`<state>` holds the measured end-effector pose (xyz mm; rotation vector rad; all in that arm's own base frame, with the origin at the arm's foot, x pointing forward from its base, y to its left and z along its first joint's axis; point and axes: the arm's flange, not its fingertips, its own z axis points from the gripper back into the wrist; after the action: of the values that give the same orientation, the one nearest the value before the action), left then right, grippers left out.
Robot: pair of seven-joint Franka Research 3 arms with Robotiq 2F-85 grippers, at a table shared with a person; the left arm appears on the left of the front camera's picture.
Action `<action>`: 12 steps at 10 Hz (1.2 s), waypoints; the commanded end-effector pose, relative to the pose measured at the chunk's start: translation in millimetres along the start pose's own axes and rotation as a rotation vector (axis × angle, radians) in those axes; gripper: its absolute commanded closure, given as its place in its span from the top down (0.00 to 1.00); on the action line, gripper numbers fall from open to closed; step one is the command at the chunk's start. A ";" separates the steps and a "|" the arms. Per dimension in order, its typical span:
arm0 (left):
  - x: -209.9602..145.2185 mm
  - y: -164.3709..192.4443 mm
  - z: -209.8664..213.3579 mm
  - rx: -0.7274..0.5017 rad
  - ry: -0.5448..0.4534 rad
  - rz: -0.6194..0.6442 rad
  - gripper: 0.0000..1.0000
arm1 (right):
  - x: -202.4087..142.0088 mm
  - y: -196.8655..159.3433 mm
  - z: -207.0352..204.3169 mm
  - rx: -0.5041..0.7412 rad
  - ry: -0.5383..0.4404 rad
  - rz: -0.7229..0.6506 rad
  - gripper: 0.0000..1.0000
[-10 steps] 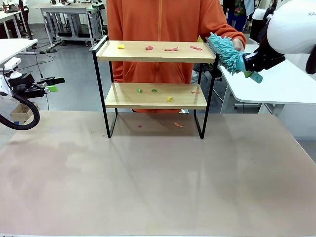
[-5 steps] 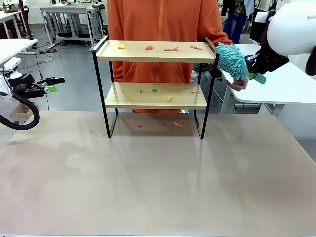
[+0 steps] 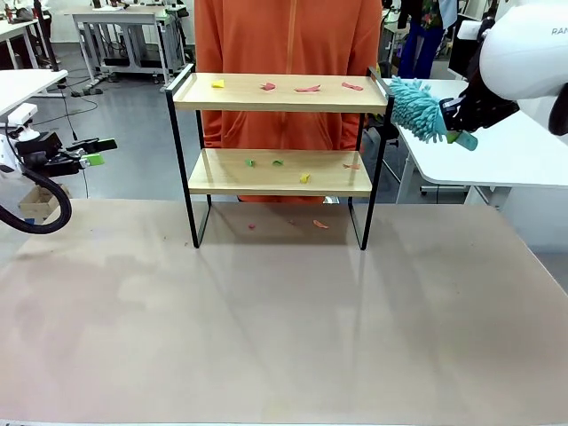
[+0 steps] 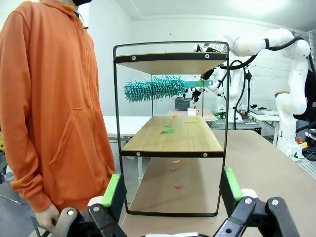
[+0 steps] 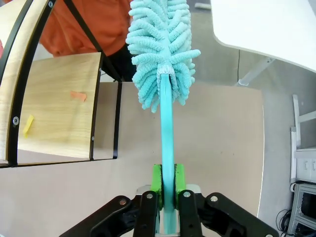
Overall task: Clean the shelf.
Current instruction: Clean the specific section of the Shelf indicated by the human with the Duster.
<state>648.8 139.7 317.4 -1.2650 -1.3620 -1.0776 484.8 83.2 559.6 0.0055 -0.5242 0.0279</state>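
The shelf (image 3: 222,173) stands at the table's far middle, two wooden boards in a black frame. Coloured scraps lie on its top board (image 3: 308,88), on its lower board (image 3: 277,162) and on the table beneath (image 3: 320,224). My right gripper (image 3: 454,115) hovers just right of the top board, shut on the handle of a teal fluffy duster (image 3: 417,106) whose head points at the shelf's right rail. The right wrist view shows the gripper (image 5: 167,185) clamping the duster (image 5: 160,44). Far left, my left gripper (image 3: 93,151) is open; its wrist view (image 4: 170,190) faces the shelf (image 4: 173,140) end-on.
A person in an orange hoodie (image 3: 284,35) stands close behind the shelf, hands down. White side tables flank the scene at the right (image 3: 506,151) and left (image 3: 22,84). The brown table (image 3: 284,319) spreads wide in front of the shelf.
The person's hand, at the duster a second ago, has let go and dropped away. The duster's head has shifted slightly right and lower, off the top board. The left arm is still.
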 end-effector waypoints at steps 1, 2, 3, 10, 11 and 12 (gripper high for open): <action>2.7 -0.8 -0.5 -0.008 0.006 -0.011 1.00 | 0.1 -1.1 1.6 0.013 -0.025 0.002 0.00; 2.7 -0.8 -0.5 -0.008 0.006 -0.011 1.00 | 0.1 -1.1 1.6 0.013 -0.025 0.002 0.00; 2.7 -0.8 -0.5 -0.008 0.006 -0.011 1.00 | 0.0 0.0 0.0 0.000 0.000 0.000 0.13; 2.7 -0.8 -0.5 -0.008 0.006 -0.011 1.00 | -41.8 -124.2 60.2 0.008 0.085 0.437 0.13; 2.7 -0.8 -0.5 -0.008 0.006 -0.011 1.00 | -54.2 -133.5 68.7 0.028 0.122 0.525 0.13; 2.7 -0.8 -0.5 -0.008 0.006 -0.011 1.00 | -67.4 -139.6 75.5 0.039 0.153 0.604 0.13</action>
<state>648.9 139.7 317.5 -1.2649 -1.3620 -1.0778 406.2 -55.6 591.0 -0.0943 -0.3718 0.5239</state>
